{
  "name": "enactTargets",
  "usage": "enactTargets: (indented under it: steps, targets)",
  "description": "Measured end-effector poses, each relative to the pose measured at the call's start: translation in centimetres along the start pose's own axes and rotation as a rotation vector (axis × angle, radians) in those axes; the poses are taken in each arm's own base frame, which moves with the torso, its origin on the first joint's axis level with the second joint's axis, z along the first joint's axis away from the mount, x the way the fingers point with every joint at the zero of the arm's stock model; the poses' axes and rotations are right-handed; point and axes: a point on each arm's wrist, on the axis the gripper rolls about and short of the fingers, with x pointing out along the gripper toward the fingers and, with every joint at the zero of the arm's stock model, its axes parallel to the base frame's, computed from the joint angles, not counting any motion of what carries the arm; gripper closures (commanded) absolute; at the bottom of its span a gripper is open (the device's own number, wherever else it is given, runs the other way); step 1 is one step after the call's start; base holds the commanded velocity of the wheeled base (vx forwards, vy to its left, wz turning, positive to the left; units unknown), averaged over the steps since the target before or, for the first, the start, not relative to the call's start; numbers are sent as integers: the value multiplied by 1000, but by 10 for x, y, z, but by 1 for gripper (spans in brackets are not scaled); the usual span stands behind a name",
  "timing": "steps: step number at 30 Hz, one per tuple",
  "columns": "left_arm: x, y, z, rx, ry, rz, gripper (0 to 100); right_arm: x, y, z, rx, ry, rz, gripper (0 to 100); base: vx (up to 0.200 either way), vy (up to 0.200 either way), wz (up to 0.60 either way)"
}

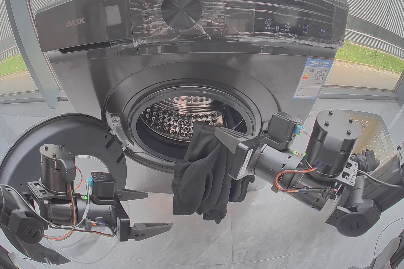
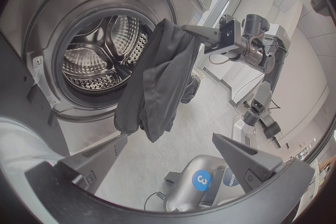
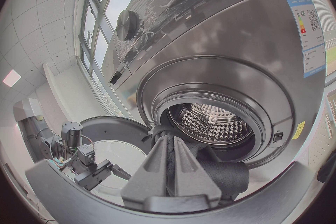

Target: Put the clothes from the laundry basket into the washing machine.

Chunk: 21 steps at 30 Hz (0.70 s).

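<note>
While your head view has the right end effector (image 1: 217, 132) coming in level from the right, tips at the mouth of the washing machine (image 1: 252, 72), the right wrist view shows the grip itself: the two fingers are pressed nearly together on a fold of the dark garment (image 1: 202, 181). From that pinch the garment hangs in loose folds in front of the lower rim of the opening, outside the drum (image 1: 181, 118). You cannot tell whether the cloth touches the rim. Seen side-on in the left wrist view, its hem hangs above the floor (image 1: 252, 240). Your left arm sits low on the left, in front of the swung-open door (image 1: 71, 131), forearm bent and the left end effector (image 1: 159, 210) pointing right, fingers spread wide with nothing between them, well apart from the garment. On the far right the laundry basket (image 1: 374, 131) is mostly hidden behind the right arm; something dark lies in it, too covered to make out.
</note>
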Motion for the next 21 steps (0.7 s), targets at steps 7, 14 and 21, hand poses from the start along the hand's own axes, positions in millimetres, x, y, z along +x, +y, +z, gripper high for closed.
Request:
enactTargets:
  steps: [7,14,21]
  targets:
    - [18,4,-2,10,7,-24,0,-1,3,1,0,-9,9,100,0,0,0]
    - [35,8,-5,10,-3,-39,0,-1,4,0,-1,-10,16,100,0,0,0]
    - [53,15,-11,6,-2,-42,0,-1,5,0,-1,-10,18,100,0,0,0]
